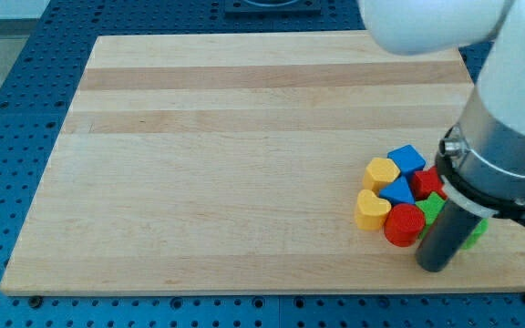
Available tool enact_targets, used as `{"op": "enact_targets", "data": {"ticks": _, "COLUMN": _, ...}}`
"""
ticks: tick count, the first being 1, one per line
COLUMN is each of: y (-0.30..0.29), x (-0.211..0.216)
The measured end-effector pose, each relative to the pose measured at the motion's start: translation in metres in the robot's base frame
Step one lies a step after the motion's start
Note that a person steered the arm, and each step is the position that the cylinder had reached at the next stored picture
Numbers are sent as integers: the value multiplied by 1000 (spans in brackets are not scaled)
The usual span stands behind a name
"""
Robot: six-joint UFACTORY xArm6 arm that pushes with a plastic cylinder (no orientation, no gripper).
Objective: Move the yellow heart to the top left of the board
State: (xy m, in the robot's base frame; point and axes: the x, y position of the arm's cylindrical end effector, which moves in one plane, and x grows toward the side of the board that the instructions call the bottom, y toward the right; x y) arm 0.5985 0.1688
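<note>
Resting on a pale wooden board over blue pegboard, my bare tip, grasping nothing, touches the red round block.

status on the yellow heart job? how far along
Done: nothing visible yet. The yellow heart sits in the block cluster at the view's lower right, beside the blue triangle, far from the board's top left. A second yellow block lies just above it.
In hand: my tip is at the cluster's bottom-right edge, near the red cylinder.
Left: the whole push across the board.
</note>
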Motion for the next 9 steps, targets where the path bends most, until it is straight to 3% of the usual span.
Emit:
{"op": "enact_targets", "data": {"ticks": 4, "y": -6, "x": -8}}
{"op": "enact_targets", "data": {"ticks": 9, "y": -87, "x": -46}}
